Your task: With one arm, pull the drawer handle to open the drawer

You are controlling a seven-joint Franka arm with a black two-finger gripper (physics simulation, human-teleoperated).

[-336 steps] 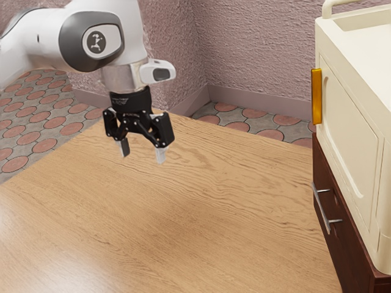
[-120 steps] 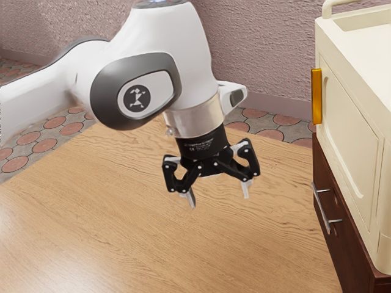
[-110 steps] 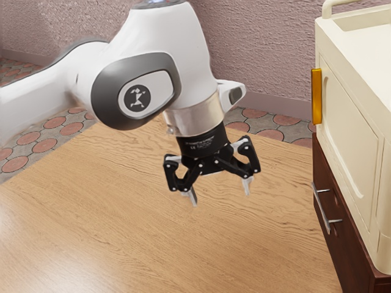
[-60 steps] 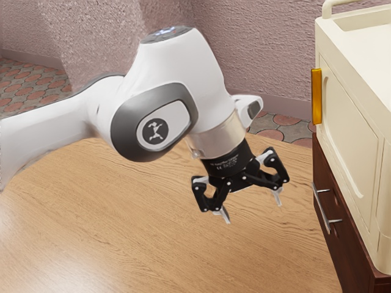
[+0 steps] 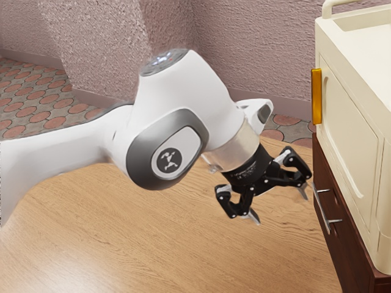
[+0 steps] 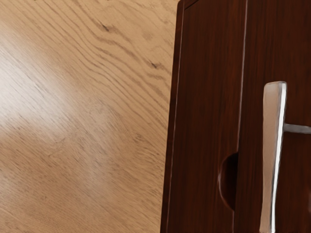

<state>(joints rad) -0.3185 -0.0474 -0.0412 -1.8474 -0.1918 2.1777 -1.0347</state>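
Two fingers of my gripper [image 5: 280,207] stand apart, holding nothing; the handle [image 5: 321,208] lies near, toward the exterior view's right, so I should reach there.

Open air above wooden tabletop [image 5: 183,250], narrow gap behind metal handle [image 5: 321,209] between its posts, dark drawer front [image 5: 349,247] blocking beyond

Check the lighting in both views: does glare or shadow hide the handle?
Exterior view: glare whitens the table at the lower left, clear of the handle and the gripper; wrist view: a pale sheen on the table at the left edge, and a white highlight along the handle's edge, which stands out against dark wood; no shadow hides it in either view.
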